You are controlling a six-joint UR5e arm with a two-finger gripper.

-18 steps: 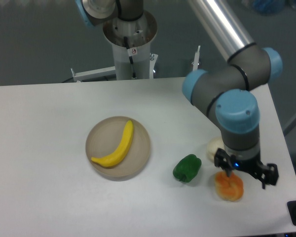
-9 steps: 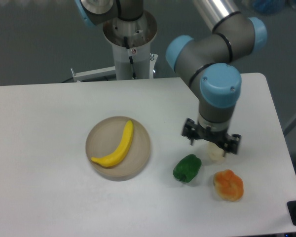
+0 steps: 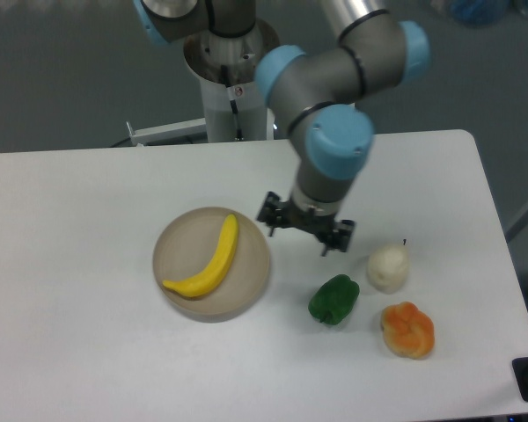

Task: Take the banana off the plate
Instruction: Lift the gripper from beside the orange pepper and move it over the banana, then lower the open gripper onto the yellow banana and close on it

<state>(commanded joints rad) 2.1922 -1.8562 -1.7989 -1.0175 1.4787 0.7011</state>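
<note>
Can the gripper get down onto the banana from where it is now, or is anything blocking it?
Probably yes. The gripper hangs just right of the plate, and the banana lies alone and uncovered on it. The green pepper and other fruits sit off to the right, out of the path.

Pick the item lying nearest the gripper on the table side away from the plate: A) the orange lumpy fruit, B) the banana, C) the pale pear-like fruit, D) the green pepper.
D: the green pepper sits just below the gripper, closer than the pale pear-like fruit or the orange lumpy fruit; the banana lies on the plate itself.
</note>
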